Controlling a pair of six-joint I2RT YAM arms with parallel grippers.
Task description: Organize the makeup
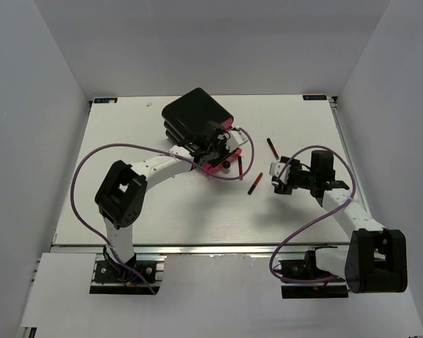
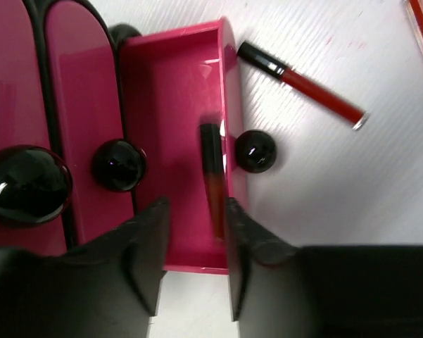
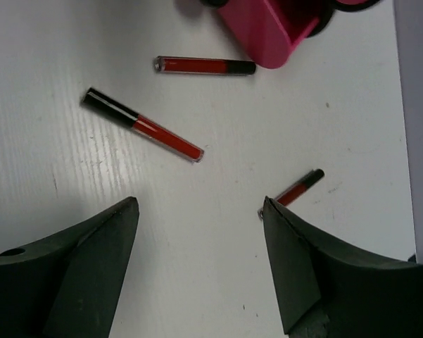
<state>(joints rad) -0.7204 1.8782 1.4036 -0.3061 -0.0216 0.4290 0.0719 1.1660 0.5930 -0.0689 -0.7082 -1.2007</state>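
The makeup in view is slim black-and-red lipstick tubes. One tube lies in the pulled-out pink drawer, slightly blurred, its near end beside my left gripper's right finger. My left gripper hangs over the drawer's near end with its jaws apart, gripping nothing. A second tube lies on the table just outside the drawer. Two more tubes lie ahead of my right gripper, which is wide open above bare table.
The black box with pink drawers stands at the back centre. Two shut drawers with round black knobs sit left of the open one. A purple cable loops over the table near the drawer.
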